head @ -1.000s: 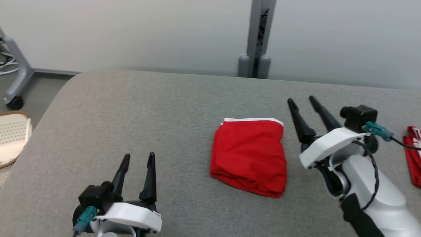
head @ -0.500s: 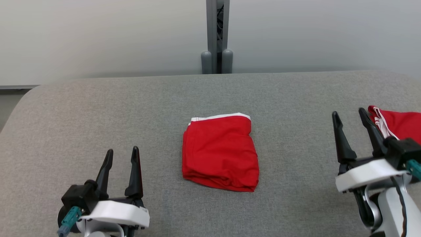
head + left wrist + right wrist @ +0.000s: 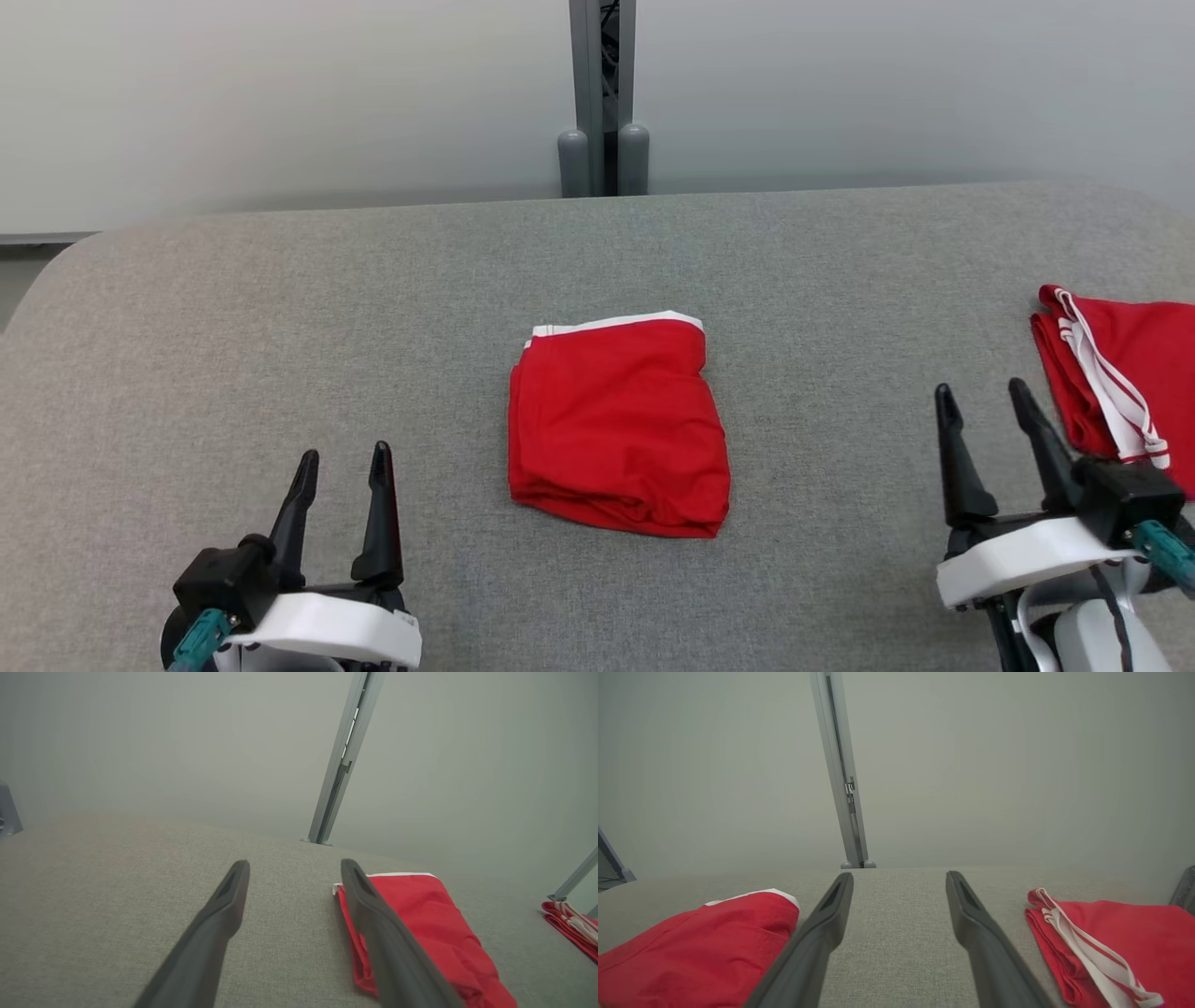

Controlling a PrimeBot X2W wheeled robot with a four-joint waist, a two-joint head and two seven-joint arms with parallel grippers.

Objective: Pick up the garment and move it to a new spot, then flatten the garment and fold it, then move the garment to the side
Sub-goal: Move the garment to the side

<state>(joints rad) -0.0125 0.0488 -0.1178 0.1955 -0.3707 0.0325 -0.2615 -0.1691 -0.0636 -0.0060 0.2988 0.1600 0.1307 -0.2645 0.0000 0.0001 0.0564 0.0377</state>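
Head view, left to right. Grey fabric-covered table [image 3: 280, 308] spans the frame, with a rounded corner at far left. Left hand [image 3: 344, 453] sits low at the lower left, fingers pointing up the frame, set wide apart with nothing between them. It is clear of the cloth.

Centre: garment [image 3: 616, 429], red, folded into a rough square with a white band along its far edge. It lies flat on the table between the two hands and touches neither. The near edge shows stacked folds, slightly rumpled. Behind it, past the table's far edge, a grey post [image 3: 597, 93] stands upright against a pale wall [image 3: 280, 93].

Lower right: right hand [image 3: 981, 387], fingers up, also spread wide and empty. Just beside it, at the right edge, lies a striped cloth [image 3: 1120, 364], red with white stripes, partly cut off by the frame. The hand does not touch it.

Left wrist view: left hand [image 3: 294, 863] open over bare table. The garment [image 3: 434, 924] lies to the right, partly behind the right finger, and the striped cloth [image 3: 570, 926] is far right.

Right wrist view: garment [image 3: 705, 942] at lower left, right hand [image 3: 900, 875] open over bare table, striped cloth [image 3: 1120, 938] at lower right.
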